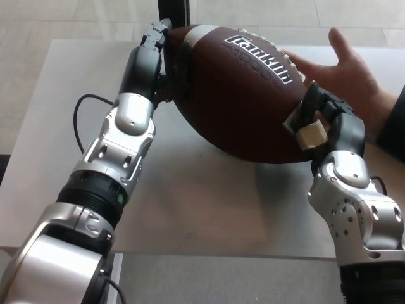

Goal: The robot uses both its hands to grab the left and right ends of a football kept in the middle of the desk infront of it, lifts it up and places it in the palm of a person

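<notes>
A large brown football (pixel 243 95) with white "Franklin" lettering and white laces hangs above the grey desk (pixel 190 196), held between both hands. My left hand (pixel 155 57) presses on its left end, near the white stripe. My right hand (pixel 319 123) grips the right end, thumb pad against the leather. A person's open hand (pixel 345 73) lies palm up at the right, just behind and partly under the ball's right end.
The desk's far edge meets a pale tiled floor with a dark post (pixel 174 11) behind the ball. A black cable (pixel 82 107) loops beside my left forearm. The person's dark sleeve (pixel 395 126) enters at the right edge.
</notes>
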### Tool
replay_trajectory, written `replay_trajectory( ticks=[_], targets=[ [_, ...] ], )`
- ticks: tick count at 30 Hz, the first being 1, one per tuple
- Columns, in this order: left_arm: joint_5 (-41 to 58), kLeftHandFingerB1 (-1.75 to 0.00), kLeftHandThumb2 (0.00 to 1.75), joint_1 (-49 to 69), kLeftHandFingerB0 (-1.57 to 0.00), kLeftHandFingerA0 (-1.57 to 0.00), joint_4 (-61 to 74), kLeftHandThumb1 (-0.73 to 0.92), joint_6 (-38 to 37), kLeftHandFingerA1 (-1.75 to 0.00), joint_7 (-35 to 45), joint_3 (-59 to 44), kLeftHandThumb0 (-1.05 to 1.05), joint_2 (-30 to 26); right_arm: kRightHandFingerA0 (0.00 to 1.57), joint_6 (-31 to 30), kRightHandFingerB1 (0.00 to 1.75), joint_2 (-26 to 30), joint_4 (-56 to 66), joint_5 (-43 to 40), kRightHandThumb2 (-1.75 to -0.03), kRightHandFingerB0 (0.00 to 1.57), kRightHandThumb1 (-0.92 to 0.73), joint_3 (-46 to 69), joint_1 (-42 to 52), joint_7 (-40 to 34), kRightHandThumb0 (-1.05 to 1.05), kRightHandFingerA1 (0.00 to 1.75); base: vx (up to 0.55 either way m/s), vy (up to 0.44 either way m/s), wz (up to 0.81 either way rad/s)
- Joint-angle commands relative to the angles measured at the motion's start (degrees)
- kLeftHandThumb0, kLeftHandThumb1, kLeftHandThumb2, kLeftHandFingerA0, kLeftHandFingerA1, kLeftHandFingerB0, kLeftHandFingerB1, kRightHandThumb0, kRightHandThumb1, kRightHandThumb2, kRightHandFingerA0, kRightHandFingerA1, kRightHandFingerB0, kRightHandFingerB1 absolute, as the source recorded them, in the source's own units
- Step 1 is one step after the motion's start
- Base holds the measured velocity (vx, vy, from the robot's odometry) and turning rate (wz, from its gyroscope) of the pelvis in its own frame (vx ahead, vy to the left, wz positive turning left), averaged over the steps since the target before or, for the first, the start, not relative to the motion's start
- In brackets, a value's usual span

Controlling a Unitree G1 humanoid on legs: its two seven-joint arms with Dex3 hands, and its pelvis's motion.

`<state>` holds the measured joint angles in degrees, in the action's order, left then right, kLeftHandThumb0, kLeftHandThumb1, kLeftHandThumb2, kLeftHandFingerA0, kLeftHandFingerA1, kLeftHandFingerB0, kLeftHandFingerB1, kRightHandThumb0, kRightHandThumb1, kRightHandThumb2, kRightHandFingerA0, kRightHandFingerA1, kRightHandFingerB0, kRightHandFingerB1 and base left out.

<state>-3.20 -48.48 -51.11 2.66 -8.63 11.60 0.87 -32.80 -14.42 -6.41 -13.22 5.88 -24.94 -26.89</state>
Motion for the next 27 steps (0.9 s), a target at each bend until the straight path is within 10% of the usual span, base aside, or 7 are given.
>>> replay_trajectory(
  ticks=[1,14,15,22,23,24,27],
  targets=[
    [-2.59,-0.38,0.62,-2.78,-0.27,-0.61,-0.61,0.7,-3.12,-0.6,16.27,8.38,-0.56,9.27,0.51,-1.52,0.33,-13.14,3.04,-15.0,-0.67,0.3,-0.91,-2.31,-16.79,11.79,-0.86,0.6,0.0,0.0,0.0],
    [-1.58,-0.4,0.61,-17.11,-0.28,-0.54,-2.73,0.71,0.47,-0.65,17.07,5.0,-0.59,6.35,0.52,-0.65,0.33,-8.42,-3.19,-18.56,-0.67,0.35,-0.88,7.04,-32.76,9.5,-0.9,0.55,0.0,0.0,0.0],
    [-1.48,-0.52,0.91,-19.27,-0.26,-0.54,-3.31,0.55,1.39,-0.7,16.74,4.58,-0.61,6.49,0.53,-0.84,0.33,-6.97,-3.99,-19.15,-0.67,0.31,-0.89,7.92,-35.14,10.37,-0.91,0.56,0.0,0.0,0.0],
    [-1.79,-0.38,0.61,-23.17,-0.28,-0.62,-5.16,0.73,0.8,-0.7,18.01,4.01,-0.59,5.43,0.54,-1.15,0.32,-6.16,-6.04,-19.45,-0.67,0.3,-0.89,10.07,-40.57,9.64,-0.88,0.57,0.0,0.0,0.0],
    [-1.62,-0.39,0.61,-23.73,-0.29,-0.6,-5.27,0.72,1.33,-0.69,17.79,3.7,-0.59,5.48,0.55,-0.67,0.47,-6.16,-6.38,-19.6,-1.1,0.24,-0.7,10.41,-40.83,10.14,-0.85,0.68,0.0,0.0,0.0],
    [-2.08,-0.4,0.62,-24.86,-0.27,-0.56,-5.97,0.67,1.34,-0.65,18.03,3.9,-0.55,5.31,0.54,-1.02,0.32,-5.38,-6.73,-19.46,-0.67,0.32,-0.91,10.8,-41.45,10.52,-0.9,0.59,0.0,0.0,0.0],
    [-2.7,-0.4,0.61,-25.21,-0.28,-0.58,-6.12,0.67,1.33,-0.64,18.04,4.4,-0.55,4.74,0.46,-0.78,0.32,-4.89,-7.59,-18.39,-0.67,0.32,-0.89,11.01,-41.91,11.22,-0.9,0.58,0.0,0.0,0.0]
  ],
)
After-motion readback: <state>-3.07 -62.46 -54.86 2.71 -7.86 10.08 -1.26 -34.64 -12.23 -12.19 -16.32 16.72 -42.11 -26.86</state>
